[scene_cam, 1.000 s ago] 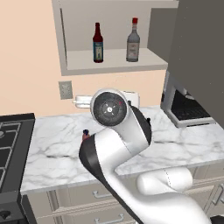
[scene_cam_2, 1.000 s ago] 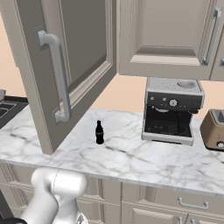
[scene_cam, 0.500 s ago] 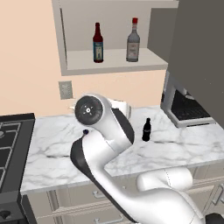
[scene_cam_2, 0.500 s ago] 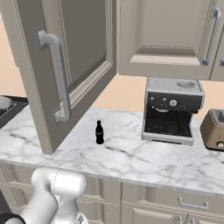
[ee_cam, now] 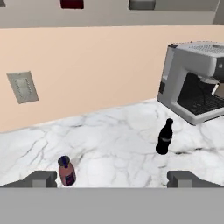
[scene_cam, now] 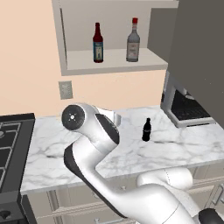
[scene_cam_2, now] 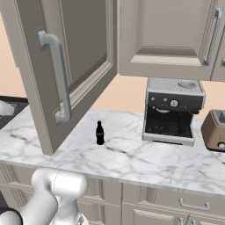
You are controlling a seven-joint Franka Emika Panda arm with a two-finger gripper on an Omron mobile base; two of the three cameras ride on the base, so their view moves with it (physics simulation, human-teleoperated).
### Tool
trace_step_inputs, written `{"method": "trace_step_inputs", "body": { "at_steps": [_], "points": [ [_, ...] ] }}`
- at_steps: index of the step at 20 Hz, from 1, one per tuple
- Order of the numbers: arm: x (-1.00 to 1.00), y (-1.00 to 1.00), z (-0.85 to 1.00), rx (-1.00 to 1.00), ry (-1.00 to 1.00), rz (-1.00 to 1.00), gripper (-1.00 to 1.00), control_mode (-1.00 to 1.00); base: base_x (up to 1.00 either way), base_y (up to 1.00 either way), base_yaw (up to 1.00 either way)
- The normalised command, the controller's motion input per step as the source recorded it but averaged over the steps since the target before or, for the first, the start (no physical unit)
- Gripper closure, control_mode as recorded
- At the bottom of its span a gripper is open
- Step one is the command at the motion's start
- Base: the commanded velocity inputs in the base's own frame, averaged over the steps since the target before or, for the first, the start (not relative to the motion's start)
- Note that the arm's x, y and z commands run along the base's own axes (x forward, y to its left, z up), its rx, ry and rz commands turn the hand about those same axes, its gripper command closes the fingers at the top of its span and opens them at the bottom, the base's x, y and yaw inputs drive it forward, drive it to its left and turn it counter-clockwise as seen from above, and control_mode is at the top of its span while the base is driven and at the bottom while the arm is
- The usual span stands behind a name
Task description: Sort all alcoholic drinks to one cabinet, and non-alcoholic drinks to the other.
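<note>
The arm (scene_cam: 94, 144) is seen swung leftward across the worktop (scene_cam: 131, 153) compared with a second ago: its round joint, then in front of the cola bottle, is now well left of it, so the bottle is uncovered in the left base view. The base is not judged to have driven, since the coffee machine (scene_cam_2: 172, 110) and the open door with the long bar handle (scene_cam_2: 57, 74) sit at the same places in the right base view as before. The wall cabinet shelf (scene_cam: 113, 59) already carries both alcoholic drinks upright: the dark bottle with blue label (scene_cam: 98, 43) and the clear red-capped bottle (scene_cam: 133, 40), near each other but apart. That half of the sort is judged done. The black cola bottle (ee_cam: 164, 137) stands upright on the worktop near the coffee machine; the short purple container (ee_cam: 66, 171) stands well to its left, just beside one finger in the hand view. The gripper (ee_cam: 112, 178) is empty, fingers (ee_cam: 41, 178) spread wide. The swing is judged as lining up on the purple container for the other cabinet.
</note>
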Motion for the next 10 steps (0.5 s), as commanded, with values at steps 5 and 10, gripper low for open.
{"method": "trace_step_inputs", "body": {
  "at_steps": [5, 10],
  "points": [
    [0.18, 0.25, -0.34, 0.0, 0.0, -0.16, -1.0, -1.0, 0.0, 0.0, 0.0],
    [0.27, 0.17, -0.21, 0.0, 0.06, -0.19, -1.0, -1.0, 0.0, 0.0, 0.0]
  ]
}}
